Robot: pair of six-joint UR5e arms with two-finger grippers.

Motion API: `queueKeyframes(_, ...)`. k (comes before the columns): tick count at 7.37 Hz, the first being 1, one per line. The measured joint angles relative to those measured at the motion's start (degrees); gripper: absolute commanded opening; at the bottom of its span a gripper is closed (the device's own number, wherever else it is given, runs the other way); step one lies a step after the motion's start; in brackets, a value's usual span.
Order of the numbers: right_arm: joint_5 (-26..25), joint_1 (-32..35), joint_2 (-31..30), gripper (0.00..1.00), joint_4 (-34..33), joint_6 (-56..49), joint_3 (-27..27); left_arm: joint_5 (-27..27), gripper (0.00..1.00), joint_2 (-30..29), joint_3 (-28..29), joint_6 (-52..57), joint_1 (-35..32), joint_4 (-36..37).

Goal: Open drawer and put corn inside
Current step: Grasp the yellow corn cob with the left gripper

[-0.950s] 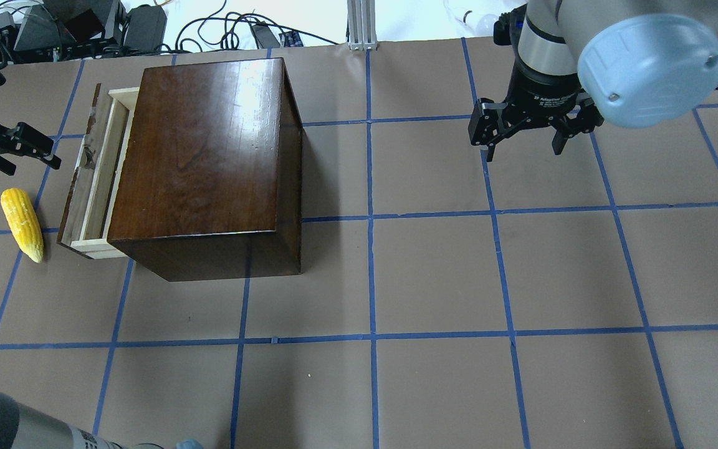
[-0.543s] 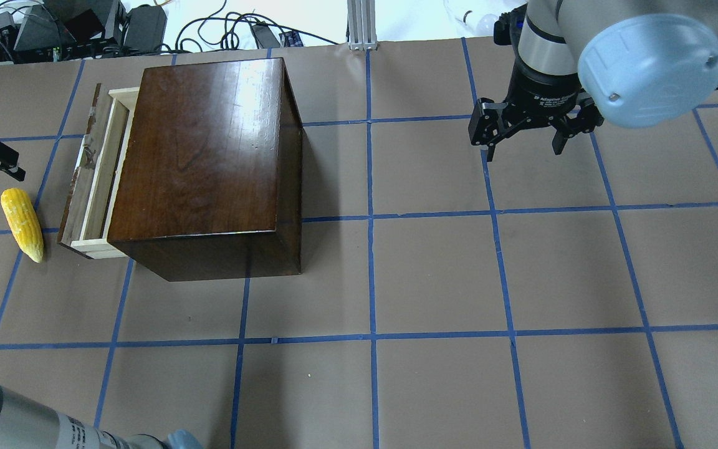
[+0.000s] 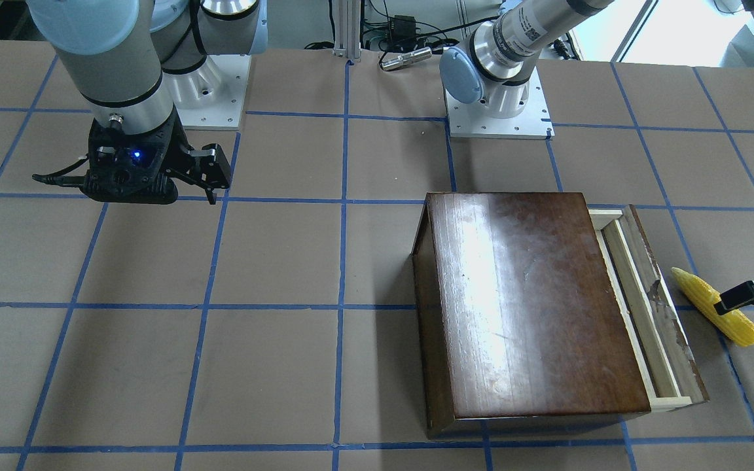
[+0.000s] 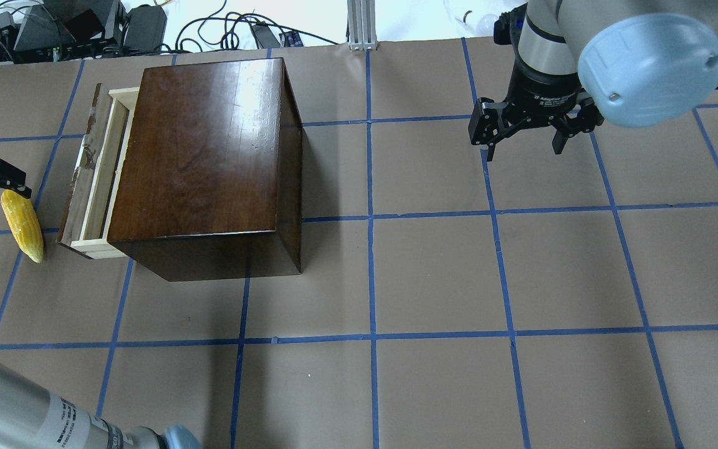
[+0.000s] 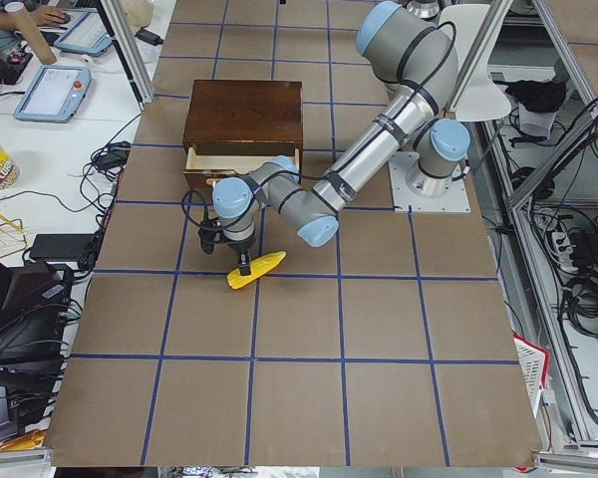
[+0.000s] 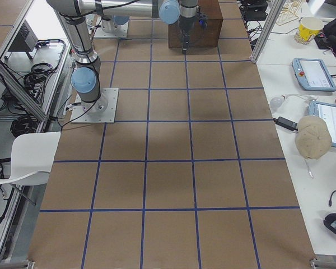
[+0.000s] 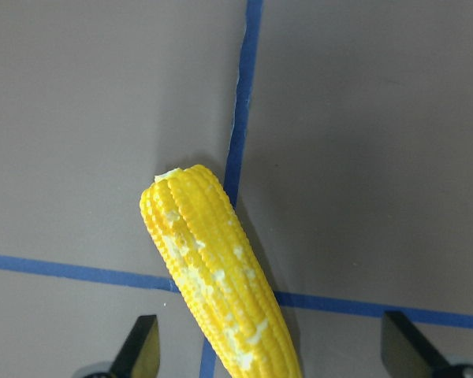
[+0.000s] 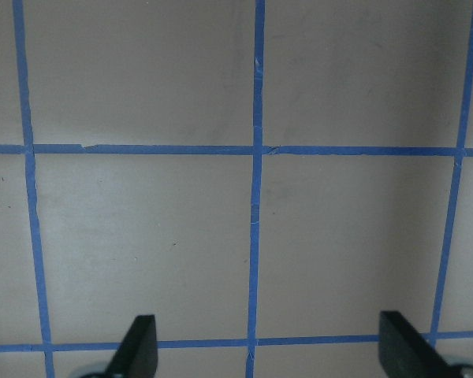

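Left gripper [image 7: 271, 346] has swung from the pulled-out drawer [image 4: 93, 181] down toward the corn [image 7: 213, 272], jaws wide, still above it: grasp next; right gripper [image 4: 524, 148] idles, spread wide

We've got the drawer [image 4: 98, 187] out just a narrow slot: the box [image 4: 203, 149] top covers the rest, so the only way in is from above, between front panel [image 4: 78, 181] and box. The corn [image 4: 22, 224] lies near that panel, bare table [image 4: 434, 274] on both flanks, and our left gripper's [image 7: 272, 345] spread fingers [image 7: 142, 346] have clearance either side.
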Motion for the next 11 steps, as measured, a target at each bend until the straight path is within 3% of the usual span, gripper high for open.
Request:
queueKeyframes(2,0.0,0.0,0.0,1.00,0.0,0.0,0.0,0.0,1.00,-3.0,-0.4,0.4,0.5,3.9)
queueKeyframes(3,0.0,0.0,0.0,1.00,0.0,0.0,0.0,0.1,0.95,-3.8,-0.6,0.7,0.9,4.7)
queueKeyframes(5,0.0,0.0,0.0,1.00,0.0,0.0,0.0,0.1,0.61,-4.2,-0.7,1.0,1.2,5.3)
queueKeyframes(6,0.0,0.0,0.0,1.00,0.0,0.0,0.0,0.1,0.25,-4.2,-0.7,1.5,1.2,5.4)
queueKeyframes(7,0.0,0.0,0.0,1.00,0.0,0.0,0.0,0.1,0.08,-4.3,-0.7,1.9,1.3,5.4)
queueKeyframes(8,0.0,0.0,0.0,1.00,0.0,0.0,0.0,0.2,0.00,-4.3,-0.7,2.2,1.3,5.4)
queueKeyframes(11,0.0,0.0,0.0,1.00,0.0,0.0,0.0,0.4,0.00,-4.1,-0.4,2.4,1.3,5.0)
